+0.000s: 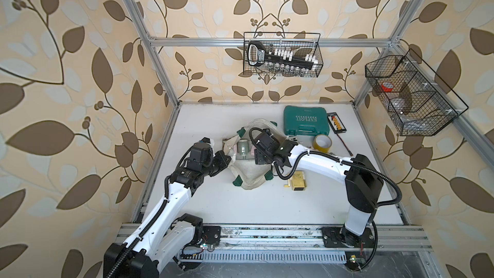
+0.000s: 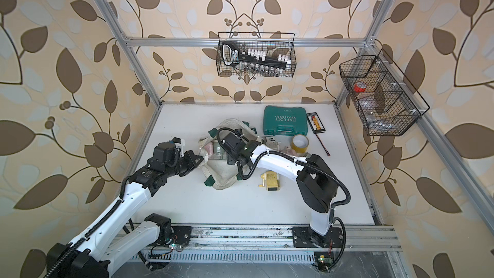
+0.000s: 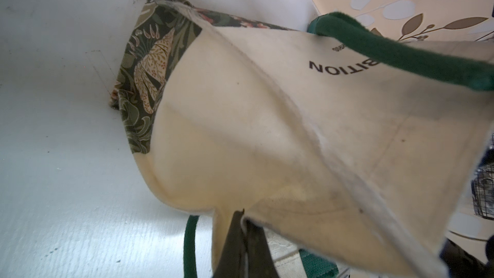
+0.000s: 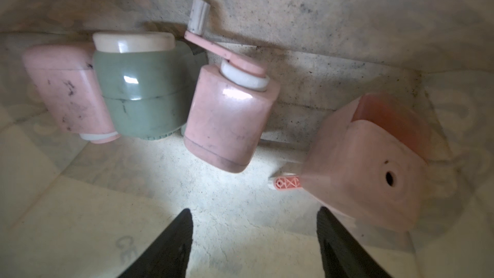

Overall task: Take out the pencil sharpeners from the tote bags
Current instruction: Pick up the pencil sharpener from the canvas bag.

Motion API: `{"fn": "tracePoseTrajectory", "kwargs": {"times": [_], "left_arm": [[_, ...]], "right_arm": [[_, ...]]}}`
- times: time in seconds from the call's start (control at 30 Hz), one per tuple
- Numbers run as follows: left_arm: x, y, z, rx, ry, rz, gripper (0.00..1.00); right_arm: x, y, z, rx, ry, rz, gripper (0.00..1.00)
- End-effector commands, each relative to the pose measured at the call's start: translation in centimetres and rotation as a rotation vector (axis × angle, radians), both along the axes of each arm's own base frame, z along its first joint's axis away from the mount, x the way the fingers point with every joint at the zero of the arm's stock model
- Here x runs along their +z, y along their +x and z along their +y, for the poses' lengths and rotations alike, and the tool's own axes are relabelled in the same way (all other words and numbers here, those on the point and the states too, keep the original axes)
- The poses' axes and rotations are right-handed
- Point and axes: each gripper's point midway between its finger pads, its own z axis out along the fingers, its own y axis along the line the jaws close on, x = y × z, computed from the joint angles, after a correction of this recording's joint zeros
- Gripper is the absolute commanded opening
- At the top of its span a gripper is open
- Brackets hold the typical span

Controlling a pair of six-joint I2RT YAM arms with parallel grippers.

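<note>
The cream tote bag (image 1: 251,180) (image 2: 223,176) (image 3: 240,129) lies on the table with its mouth lifted. My left gripper (image 3: 242,219) (image 1: 226,156) is shut on the bag's rim. My right gripper (image 4: 254,211) is inside the bag, open, with nothing between its fingers. Several pencil sharpeners lie on the bag's floor ahead of it: a pink one (image 4: 69,92), a sage green one (image 4: 141,94) (image 1: 242,147), a pink one with a crank (image 4: 227,119), and a pink one (image 4: 366,172) right beside one finger. A yellow sharpener (image 1: 298,181) (image 2: 271,180) rests on the table outside the bag.
A teal tool case (image 1: 304,123), a yellow tape roll (image 1: 322,143) and a small board with a cable (image 1: 338,124) sit at the back right. Wire baskets hang on the rear frame (image 1: 282,54) and the right frame (image 1: 411,94).
</note>
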Motion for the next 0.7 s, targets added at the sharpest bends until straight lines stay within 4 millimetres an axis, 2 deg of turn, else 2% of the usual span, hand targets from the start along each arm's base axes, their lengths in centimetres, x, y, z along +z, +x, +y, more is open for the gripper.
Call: {"fn": "tracePoseTrajectory", "kwargs": {"times": [0.0, 0.13, 0.3, 0.43, 0.53, 0.67], "left_arm": [[-1.3, -0.5, 0.9, 0.035, 0.054, 0.061, 0.0], [-1.3, -0.4, 0.8, 0.031, 0.05, 0.066, 0.0], [-1.1, -0.5, 0.8, 0.032, 0.054, 0.065, 0.0], [-0.9, -0.4, 1.0, 0.034, 0.062, 0.062, 0.0], [-1.0, -0.4, 0.9, 0.036, 0.059, 0.063, 0.0], [-1.1, -0.4, 0.9, 0.037, 0.056, 0.068, 0.0]], "right_arm": [[-0.3, 0.7, -0.1, -0.056, -0.014, 0.005, 0.77], [-1.4, 1.3, 0.2, -0.13, -0.011, 0.047, 0.88], [-2.1, 1.6, 1.1, -0.147, 0.001, 0.075, 0.9], [-1.8, 1.9, 1.0, -0.158, 0.001, 0.061, 0.91], [-1.8, 2.1, 1.0, -0.162, 0.004, 0.056, 1.0], [-2.1, 2.3, 1.3, -0.152, 0.032, 0.076, 1.0]]}}
